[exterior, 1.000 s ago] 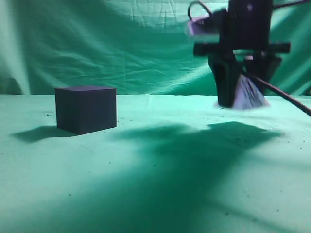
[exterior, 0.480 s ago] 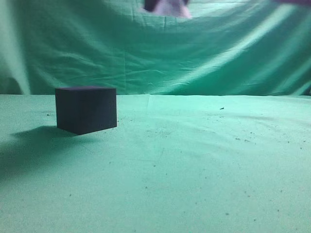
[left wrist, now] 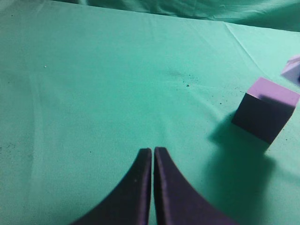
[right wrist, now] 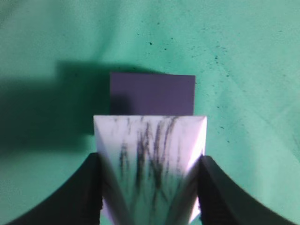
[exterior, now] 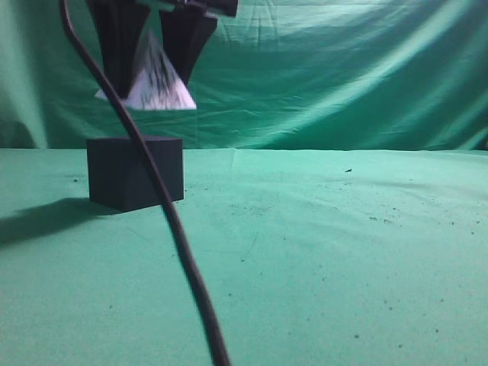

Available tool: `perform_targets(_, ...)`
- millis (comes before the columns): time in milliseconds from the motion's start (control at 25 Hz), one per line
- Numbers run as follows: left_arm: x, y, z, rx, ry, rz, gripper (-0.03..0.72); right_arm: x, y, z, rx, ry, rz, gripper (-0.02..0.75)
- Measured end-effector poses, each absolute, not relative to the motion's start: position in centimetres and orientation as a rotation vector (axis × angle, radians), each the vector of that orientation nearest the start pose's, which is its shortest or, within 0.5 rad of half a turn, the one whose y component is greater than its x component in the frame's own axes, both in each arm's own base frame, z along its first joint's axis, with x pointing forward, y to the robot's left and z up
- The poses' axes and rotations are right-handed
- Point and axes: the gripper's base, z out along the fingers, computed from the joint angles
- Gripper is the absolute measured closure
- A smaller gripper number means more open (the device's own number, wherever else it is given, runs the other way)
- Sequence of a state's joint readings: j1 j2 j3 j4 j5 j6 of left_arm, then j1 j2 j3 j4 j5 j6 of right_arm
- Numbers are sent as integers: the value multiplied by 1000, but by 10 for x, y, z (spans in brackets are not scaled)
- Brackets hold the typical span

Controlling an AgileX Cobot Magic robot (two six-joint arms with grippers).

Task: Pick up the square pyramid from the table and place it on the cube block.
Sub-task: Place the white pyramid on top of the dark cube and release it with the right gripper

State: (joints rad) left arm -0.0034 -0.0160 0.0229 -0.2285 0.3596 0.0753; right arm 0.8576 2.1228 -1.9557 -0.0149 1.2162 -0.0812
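My right gripper point(exterior: 152, 72) has reached across to the left of the exterior view and is shut on the square pyramid point(exterior: 156, 80), white with black streaks. It holds the pyramid in the air, base down, a little above the dark cube block point(exterior: 136, 172) on the green table point(exterior: 320, 252). In the right wrist view the pyramid point(right wrist: 150, 154) sits between the fingers point(right wrist: 149, 187), with the cube point(right wrist: 152, 93) just beyond it below. My left gripper point(left wrist: 153, 157) is shut and empty over bare cloth; its view shows the cube point(left wrist: 265, 110) at the right and a corner of the pyramid point(left wrist: 293, 70).
A black cable point(exterior: 164, 206) hangs from the right arm across the front of the cube in the exterior view. A green cloth backdrop point(exterior: 328, 76) rises behind the table. Small dark crumbs point(exterior: 381, 217) speckle the cloth.
My right gripper has lifted the pyramid off the table at the right, carried it high across to the left, and now holds it lower, just above the cube. The cube has not moved.
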Motion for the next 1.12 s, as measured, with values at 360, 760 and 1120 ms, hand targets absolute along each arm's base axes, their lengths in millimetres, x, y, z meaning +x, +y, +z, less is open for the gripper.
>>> perform_targets(360, 53, -7, 175, -69, 1843, -173, 688, 310, 357, 237, -1288, 2528, 157, 363)
perform_targets(760, 53, -7, 175, -69, 1843, -173, 688, 312, 359, 233, -1283, 2518, 163, 363)
perform_targets(1120, 53, -7, 175, -69, 1843, -173, 688, 311, 358, 241, -1296, 2547, 146, 76)
